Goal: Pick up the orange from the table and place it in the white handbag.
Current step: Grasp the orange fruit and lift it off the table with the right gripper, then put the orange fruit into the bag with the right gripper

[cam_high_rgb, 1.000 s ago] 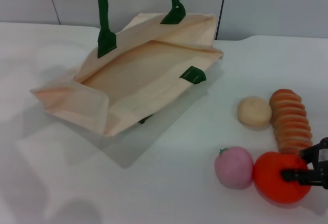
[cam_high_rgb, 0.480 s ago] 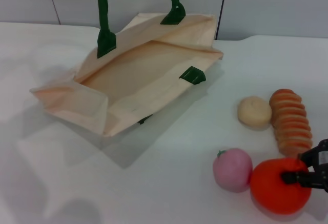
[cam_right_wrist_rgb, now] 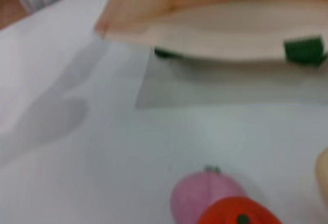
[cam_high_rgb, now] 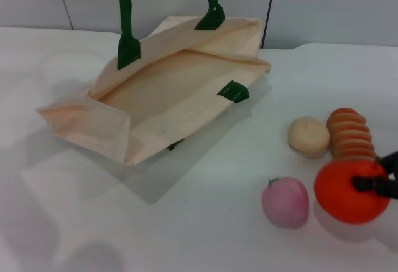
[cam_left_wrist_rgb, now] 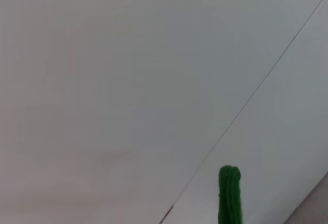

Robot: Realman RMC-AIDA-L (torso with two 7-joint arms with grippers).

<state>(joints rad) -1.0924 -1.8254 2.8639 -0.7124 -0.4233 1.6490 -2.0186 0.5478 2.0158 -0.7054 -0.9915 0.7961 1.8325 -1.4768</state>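
Note:
The orange (cam_high_rgb: 348, 192) is held just above the white table (cam_high_rgb: 205, 222) at the front right, with its shadow under it. My right gripper (cam_high_rgb: 372, 185) is shut on it from the right edge of the head view; only its dark fingers show. The orange also shows at the edge of the right wrist view (cam_right_wrist_rgb: 238, 214). The white handbag (cam_high_rgb: 168, 91) lies open at the back centre, its green handles (cam_high_rgb: 127, 17) rising out of the top of the view. One handle shows in the left wrist view (cam_left_wrist_rgb: 229, 193). My left gripper is out of view.
A pink round fruit (cam_high_rgb: 285, 202) lies just left of the orange. A ridged orange-and-cream loaf (cam_high_rgb: 349, 134) and a cream bun (cam_high_rgb: 308, 136) lie behind it. Bare table lies between these and the handbag. A grey wall stands at the back.
My right gripper has lifted the orange off the table and moved it slightly right and up, away from the pink fruit. The handbag has not moved.

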